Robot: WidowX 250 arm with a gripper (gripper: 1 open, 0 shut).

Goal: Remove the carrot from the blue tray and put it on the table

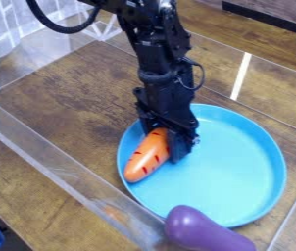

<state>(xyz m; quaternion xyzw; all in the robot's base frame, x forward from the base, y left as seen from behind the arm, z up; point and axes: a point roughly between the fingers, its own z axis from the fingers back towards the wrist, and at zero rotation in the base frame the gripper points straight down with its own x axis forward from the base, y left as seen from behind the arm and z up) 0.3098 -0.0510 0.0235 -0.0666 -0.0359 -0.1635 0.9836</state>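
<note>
Gripper hand [166, 140] holds one carrot [145, 157] over one blue tray [225, 175].

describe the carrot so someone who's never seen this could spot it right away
Find the big round sky-blue tray on the dark wooden table. At its left edge, partly under the black claw, lies the carrot. It is orange with dark notches, unlike the glossy purple toy at the tray's near edge.
</note>
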